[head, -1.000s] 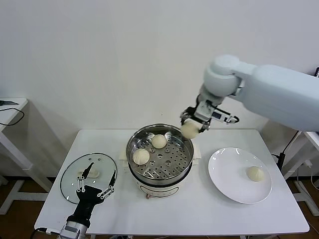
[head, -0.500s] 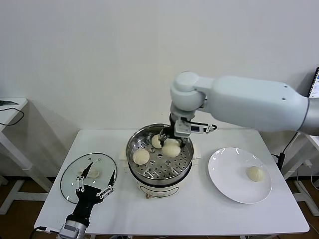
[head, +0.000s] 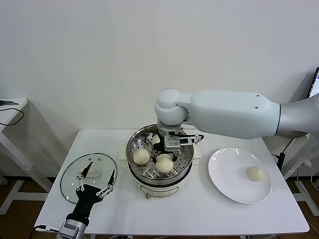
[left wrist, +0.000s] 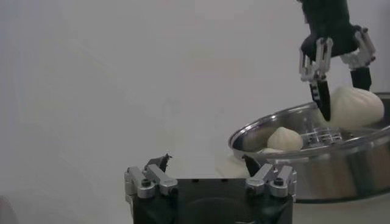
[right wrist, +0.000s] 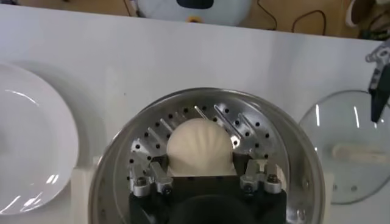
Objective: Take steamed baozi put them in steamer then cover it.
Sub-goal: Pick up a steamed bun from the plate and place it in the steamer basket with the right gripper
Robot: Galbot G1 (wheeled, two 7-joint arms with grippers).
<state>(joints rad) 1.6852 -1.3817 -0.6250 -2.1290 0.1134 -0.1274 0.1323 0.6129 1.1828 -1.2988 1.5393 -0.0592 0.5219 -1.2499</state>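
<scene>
The steamer [head: 185, 172] stands mid-table with its perforated tray showing. Two baozi lie inside, one at the left [head: 141, 156] and one at the back [head: 155, 140], partly hidden by my arm. My right gripper [head: 165, 157] is down inside the steamer, shut on a third baozi [head: 164, 162] just over the tray; the right wrist view shows this bun [right wrist: 199, 143] between the fingers of my right gripper [right wrist: 200, 162]. A fourth baozi [head: 255, 173] lies on the white plate [head: 229, 174]. The cover [head: 99, 164] lies flat at the left. My left gripper [head: 94, 191] is open and empty above it.
The steamer's cream-white base [head: 149, 190] sticks out below the pot. The table's front edge [head: 199, 230] runs just below my left arm. The left wrist view shows the steamer's side [left wrist: 329, 173] and my right gripper [left wrist: 338, 67] over it. A side table [head: 10, 112] stands far left.
My right arm has carried the baozi from above the steamer's far right rim leftward and down into the steamer, to the front of the tray. The left arm has not moved.
</scene>
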